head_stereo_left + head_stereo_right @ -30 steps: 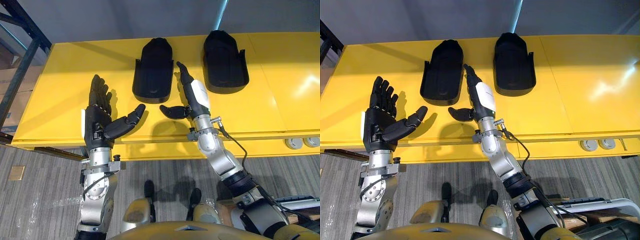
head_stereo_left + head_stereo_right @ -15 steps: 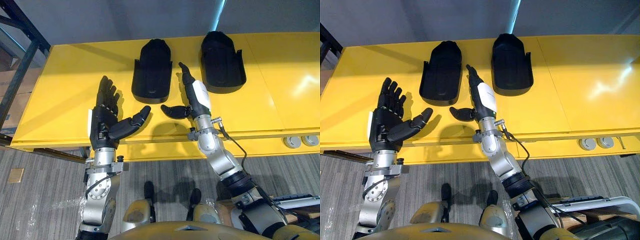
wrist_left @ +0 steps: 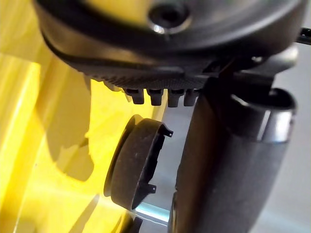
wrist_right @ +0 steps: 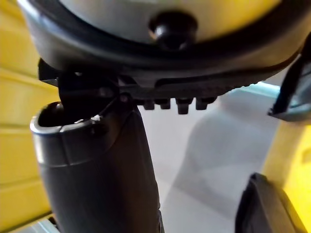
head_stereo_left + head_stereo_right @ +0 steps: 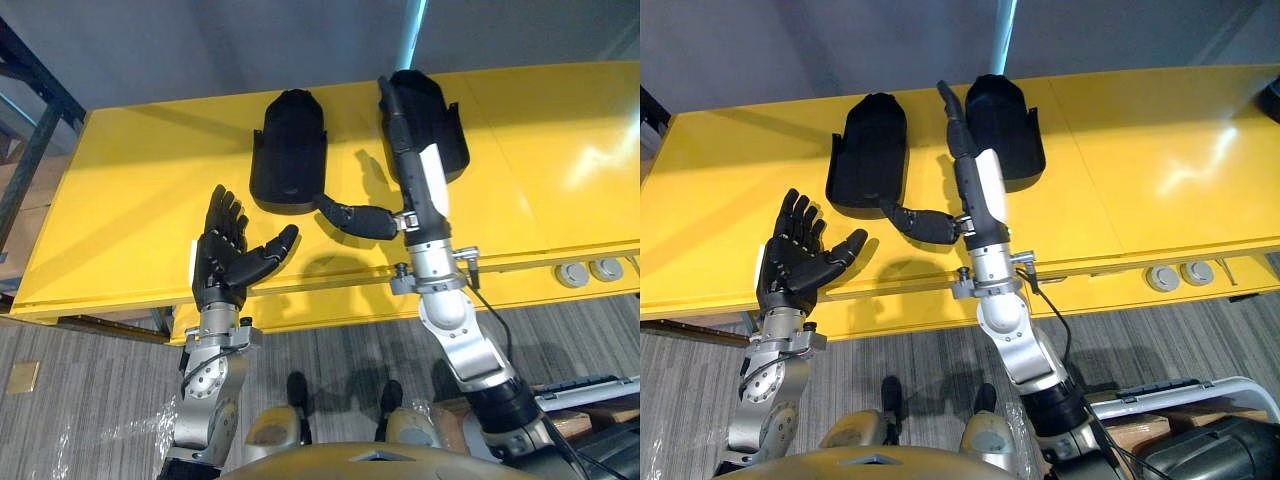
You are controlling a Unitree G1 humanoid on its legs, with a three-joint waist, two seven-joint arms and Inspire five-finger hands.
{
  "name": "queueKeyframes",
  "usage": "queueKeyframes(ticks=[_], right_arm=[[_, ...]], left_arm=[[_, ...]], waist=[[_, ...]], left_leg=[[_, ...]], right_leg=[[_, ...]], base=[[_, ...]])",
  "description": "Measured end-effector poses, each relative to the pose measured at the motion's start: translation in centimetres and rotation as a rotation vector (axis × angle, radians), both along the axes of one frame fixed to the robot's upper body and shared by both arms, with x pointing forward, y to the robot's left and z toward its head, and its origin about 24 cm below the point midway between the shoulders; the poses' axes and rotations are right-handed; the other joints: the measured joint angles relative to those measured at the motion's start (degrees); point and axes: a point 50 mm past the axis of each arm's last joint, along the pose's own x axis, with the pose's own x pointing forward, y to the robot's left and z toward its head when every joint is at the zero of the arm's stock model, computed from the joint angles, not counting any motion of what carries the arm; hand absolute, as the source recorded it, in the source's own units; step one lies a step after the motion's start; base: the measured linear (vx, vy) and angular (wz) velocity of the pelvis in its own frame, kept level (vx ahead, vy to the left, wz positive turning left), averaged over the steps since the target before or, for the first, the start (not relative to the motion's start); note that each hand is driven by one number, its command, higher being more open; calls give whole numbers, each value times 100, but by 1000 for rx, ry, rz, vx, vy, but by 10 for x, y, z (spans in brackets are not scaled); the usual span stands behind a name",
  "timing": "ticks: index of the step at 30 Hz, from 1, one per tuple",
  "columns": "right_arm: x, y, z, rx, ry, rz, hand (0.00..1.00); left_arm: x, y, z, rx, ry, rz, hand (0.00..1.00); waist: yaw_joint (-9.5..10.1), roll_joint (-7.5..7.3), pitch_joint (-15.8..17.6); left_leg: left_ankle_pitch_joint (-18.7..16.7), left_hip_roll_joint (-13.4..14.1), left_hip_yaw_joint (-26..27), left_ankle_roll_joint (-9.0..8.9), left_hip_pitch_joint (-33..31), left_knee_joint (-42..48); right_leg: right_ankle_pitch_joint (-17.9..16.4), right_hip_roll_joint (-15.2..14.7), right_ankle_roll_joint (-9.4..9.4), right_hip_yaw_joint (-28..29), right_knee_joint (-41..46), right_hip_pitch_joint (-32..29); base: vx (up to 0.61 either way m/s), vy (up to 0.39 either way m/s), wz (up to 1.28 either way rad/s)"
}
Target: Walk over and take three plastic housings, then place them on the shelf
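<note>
Right hand (image 5: 420, 180) is stretching up-frame beside a black plastic housing (image 5: 440, 125), fingers straight like the left hand's (image 5: 225, 265), nothing grasped yet

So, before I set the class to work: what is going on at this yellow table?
A humanoid robot stands at the yellow table, where two black plastic housings lie side by side. Its right hand is stretched out with straight fingers between them, along the edge of the right housing, with the thumb spread toward the left housing. The left hand hovers open over the table's near edge. Neither housing is gripped yet.
</note>
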Motion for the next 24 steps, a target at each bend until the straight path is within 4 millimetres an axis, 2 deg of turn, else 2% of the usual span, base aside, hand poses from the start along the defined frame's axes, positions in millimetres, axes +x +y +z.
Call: queueKeyframes(ticks=[5,12,17,24], right_arm=[[-17,-29,-4,87,16,-32,100],[-28,-63,-9,198,45,-140,100],[-38,-70,-16,261,68,-184,100],[-41,-69,-19,289,79,-191,100]], left_arm=[[0,1,-2,-2,11,17,100],[0,0,-4,-32,26,-11,100],[-1,-4,-9,-91,55,-74,100],[-1,-7,-12,-117,79,-114,100]], waist=[[-57,-49,-201],[-157,-41,-311],[-177,-35,-350],[-190,-35,-350]], left_leg=[[-55,25,130,-7,51,5],[-81,37,267,-5,151,-30],[-79,53,345,-12,239,-83],[-81,57,352,-13,244,-83]], right_leg=[[6,23,10,129,-13,3],[41,49,58,271,-75,40],[63,77,78,341,-116,75],[64,85,79,358,-122,75]], base=[[-8,2,-14],[-8,3,-11],[6,-1,-8],[1,0,-1]])
